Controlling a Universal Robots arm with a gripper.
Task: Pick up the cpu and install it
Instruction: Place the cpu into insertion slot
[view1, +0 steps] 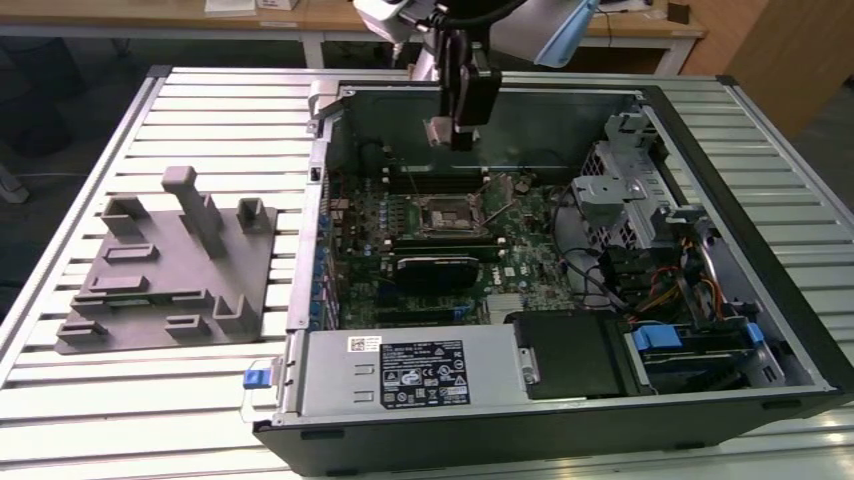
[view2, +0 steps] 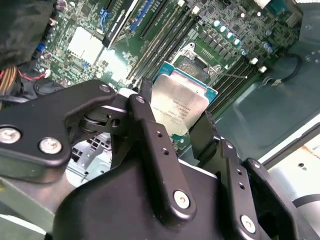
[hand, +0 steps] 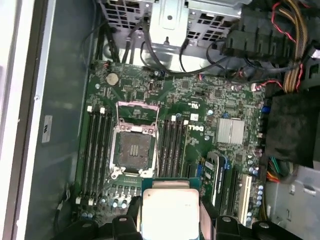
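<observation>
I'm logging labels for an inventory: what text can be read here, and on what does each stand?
Nothing reads with certainty.
cpu, held in the pincer: faint print on its metal top, too small to read.
Black-and-white label on the power supply: too small to read.
White sticker beside that label: too small.
Pale sticker on the case wall: too small.

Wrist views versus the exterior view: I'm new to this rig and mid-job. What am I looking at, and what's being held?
The exterior view looks on from off the arm. A robot arm hangs over an open computer case on a slatted table, with a grey moulded tray at that view's left. Both wrist views ride on the arm and look past its black fingers. The fingers grip the cpu by its edges, above the motherboard. The socket is open and empty.
</observation>
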